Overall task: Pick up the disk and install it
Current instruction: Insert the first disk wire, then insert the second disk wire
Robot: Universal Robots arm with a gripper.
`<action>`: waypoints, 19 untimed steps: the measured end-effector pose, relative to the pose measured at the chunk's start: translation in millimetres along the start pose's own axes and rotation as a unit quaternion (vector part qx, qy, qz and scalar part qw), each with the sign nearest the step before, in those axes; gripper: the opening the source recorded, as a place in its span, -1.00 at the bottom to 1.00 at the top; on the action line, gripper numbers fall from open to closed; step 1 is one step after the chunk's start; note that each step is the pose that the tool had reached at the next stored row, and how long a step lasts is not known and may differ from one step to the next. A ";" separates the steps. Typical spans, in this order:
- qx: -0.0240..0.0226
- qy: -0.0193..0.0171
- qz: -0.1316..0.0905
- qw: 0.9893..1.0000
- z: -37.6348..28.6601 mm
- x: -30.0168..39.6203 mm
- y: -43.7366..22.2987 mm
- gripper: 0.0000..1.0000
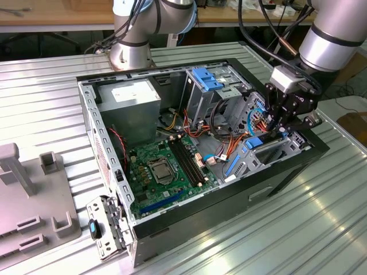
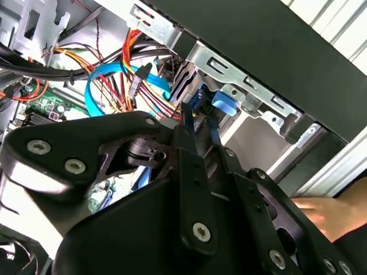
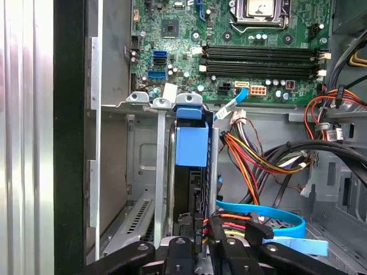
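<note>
- Showing, in the exterior view, the whole black open-sided computer case [image 1: 246, 197] lying on a ribbed metal table [image 1: 46, 97], with the green motherboard [image 1: 166, 163] flat on its floor.
- Showing there also the black two-finger gripper [image 1: 279, 129] reaching down into the grey metal drive cage [image 1: 275, 150], just off the motherboard's edge on the exterior view's right.
- Revealing in the first wrist view what the exterior view is hiding: the disk [image 3: 191, 143], a dark grey slab in a bright blue plastic carrier, standing on its thin edge between the cage's upright rails.
- Loosening, as far as both wrist views are letting on, the fingers from the disk's two flat sides at the end farthest from the motherboard.
- Pointing the disk's blue tab end toward the motherboard, with the long axis running straight at the board's edge and level with it.
- Crowding the space beside the disk, away from the case wall, with a bundle of orange, yellow and red wires [image 3: 246, 160] and a flat light blue ribbon cable [image 3: 275, 215].
- Catching in the second wrist view a person's blurred hand [image 2: 321, 215] outside the case, on the far side of the cage from the motherboard.
- Carrying a white label on the grey boxy power supply [image 1: 129, 97] beyond the motherboard, its print too small to make out.
- Bearing white markings across the motherboard too, likewise too fine to read.
</note>
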State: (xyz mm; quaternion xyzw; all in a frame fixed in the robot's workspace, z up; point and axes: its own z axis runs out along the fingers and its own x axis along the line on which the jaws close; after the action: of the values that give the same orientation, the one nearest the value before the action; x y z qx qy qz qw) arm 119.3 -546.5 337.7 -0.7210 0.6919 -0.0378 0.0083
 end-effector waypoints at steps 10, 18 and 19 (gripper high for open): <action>0.000 0.000 0.000 1.000 -15.3 0.7 -1.6 -0.79; 0.000 0.000 0.000 1.000 -15.3 0.7 -1.6 -0.79; 0.000 0.000 0.000 1.000 -15.3 0.7 -1.6 -0.79</action>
State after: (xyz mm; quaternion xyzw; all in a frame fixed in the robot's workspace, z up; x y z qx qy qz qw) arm 119.9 -546.5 353.1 -0.7210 0.6919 -0.0377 0.0085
